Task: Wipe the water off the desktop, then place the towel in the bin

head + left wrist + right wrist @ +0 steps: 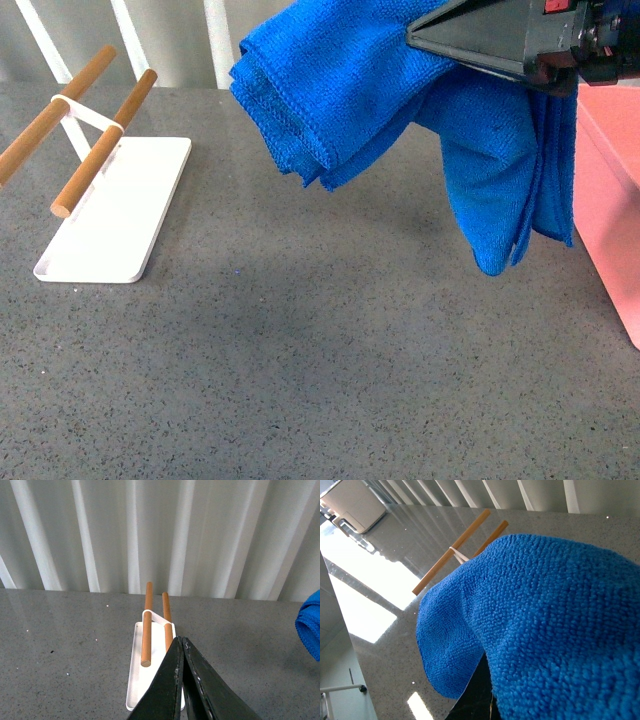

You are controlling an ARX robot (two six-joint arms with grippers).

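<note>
**Front view.** My right gripper [414, 38], a dark wedge at the upper right, is clamped on the towel [380, 100]. The towel is thick royal-blue microfibre, layered, with stitched hems, and it hangs clear of the desktop [300, 380], a speckled grey stone-like slab. Its drooping corner hangs just beside the bin [612, 200], a smooth salmon-pink box at the desktop's right edge. Toward the left edge lies a flat white tray [125, 215] with rounded corners, carrying two tilted wooden rods [100, 150].

**Left wrist view.** My left gripper [181, 641] shows two black fingers pressed together, holding nothing, above the tray. A ribbed white wall [200, 530] stands behind.

**Right wrist view.** I see the towel's looped pile filling most of the frame and hiding the jaws. The rods lie beyond, on the glossy desktop.
</note>
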